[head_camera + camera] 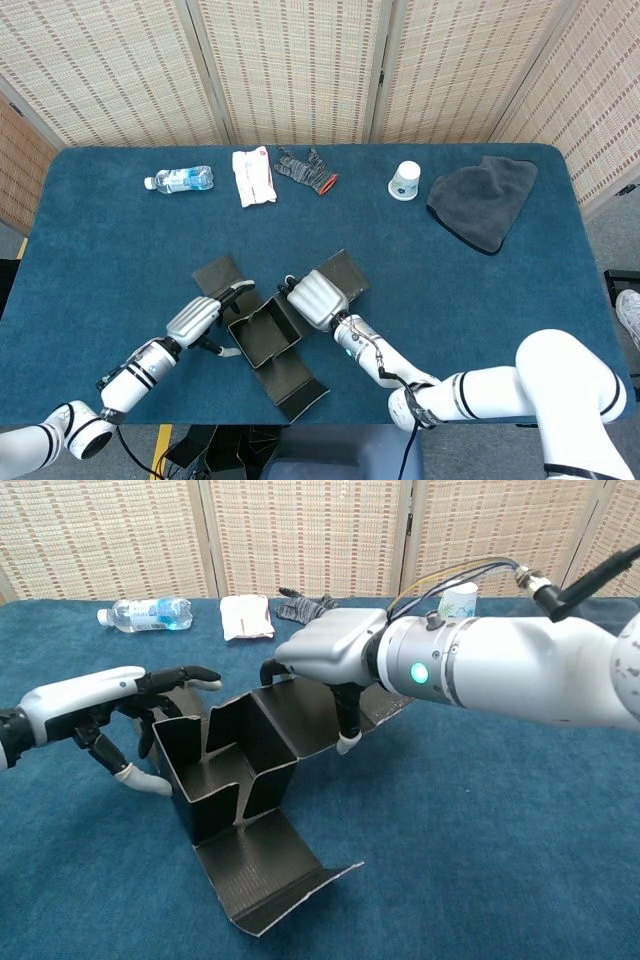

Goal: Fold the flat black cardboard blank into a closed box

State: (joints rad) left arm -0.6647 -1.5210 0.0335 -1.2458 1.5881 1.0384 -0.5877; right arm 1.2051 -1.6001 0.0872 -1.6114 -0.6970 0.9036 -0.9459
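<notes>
now both hands point(110, 705) point(325, 660) on half-folded blank point(240, 770)

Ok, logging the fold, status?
Left hand open beside the blank's left wall, right hand pressing its right panel. Black cardboard blank half formed, walls up, lid flaps open. Nothing in the way.

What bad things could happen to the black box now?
1. The walls of the cardboard box stand only half up, with the left hand and right hand at its sides. If either slips, the walls might flop flat.
2. The long front flap lies loose near the table edge and could bend wrongly.
3. A hard push might slide the box instead of folding it.
</notes>
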